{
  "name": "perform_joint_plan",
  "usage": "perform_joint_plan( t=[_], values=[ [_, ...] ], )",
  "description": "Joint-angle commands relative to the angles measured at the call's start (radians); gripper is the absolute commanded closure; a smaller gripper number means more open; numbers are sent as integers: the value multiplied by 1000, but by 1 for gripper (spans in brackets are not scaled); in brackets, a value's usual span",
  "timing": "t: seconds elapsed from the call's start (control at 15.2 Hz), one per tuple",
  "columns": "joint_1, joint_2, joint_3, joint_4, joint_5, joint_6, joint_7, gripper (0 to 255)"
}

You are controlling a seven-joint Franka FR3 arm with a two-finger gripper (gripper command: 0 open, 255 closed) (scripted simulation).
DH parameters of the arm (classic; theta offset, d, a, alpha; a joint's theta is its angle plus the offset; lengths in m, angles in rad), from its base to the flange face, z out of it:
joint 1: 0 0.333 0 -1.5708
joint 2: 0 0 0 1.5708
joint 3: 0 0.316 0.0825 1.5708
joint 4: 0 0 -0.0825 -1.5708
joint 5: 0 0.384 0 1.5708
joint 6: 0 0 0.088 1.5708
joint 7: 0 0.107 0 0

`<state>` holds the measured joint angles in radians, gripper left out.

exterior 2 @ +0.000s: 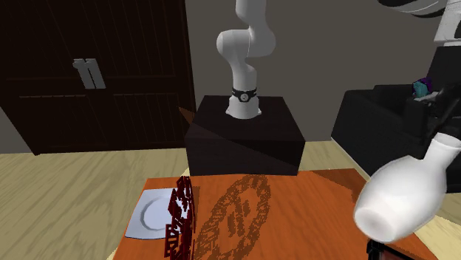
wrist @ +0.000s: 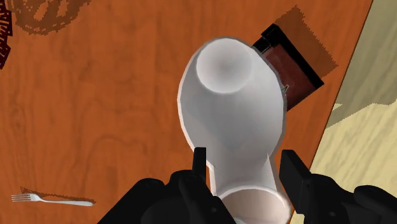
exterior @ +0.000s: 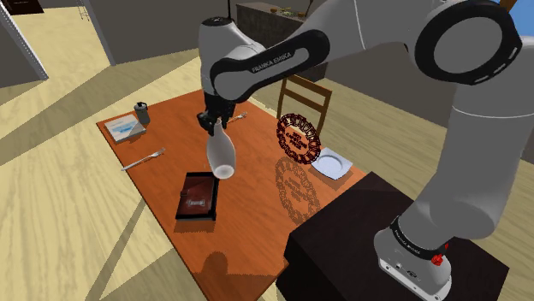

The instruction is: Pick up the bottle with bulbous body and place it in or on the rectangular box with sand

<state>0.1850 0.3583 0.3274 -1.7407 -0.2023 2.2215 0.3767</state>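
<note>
Shoulder view, orange tbl (exterior: 252,205), plank floor (exterior: 60,214), bottle (exterior: 221,154) held

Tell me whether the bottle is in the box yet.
No: the bottle hangs by its neck from the gripper, clear of the box lying on the table.

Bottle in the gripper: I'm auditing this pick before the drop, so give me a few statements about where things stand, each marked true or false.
1. The gripper is shut on the white bottle. True.
2. The bottle stands on the table. False: it hangs above the table, held by its neck.
3. The bottle lies in the dark box. False: the box lies flat on the table with no bottle in it.
4. A fork lies on the table. True.
</note>
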Motion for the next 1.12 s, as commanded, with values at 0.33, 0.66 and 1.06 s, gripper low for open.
perform_joint_plan(
  t=[0.33,0.66,1.06],
  values=[
    [127,283,-15,486,-66,-215,54,255],
    [185,426,-30,721,-84,-306,53,255],
    [178,434,-33,654,-91,-232,65,255]
  ],
)
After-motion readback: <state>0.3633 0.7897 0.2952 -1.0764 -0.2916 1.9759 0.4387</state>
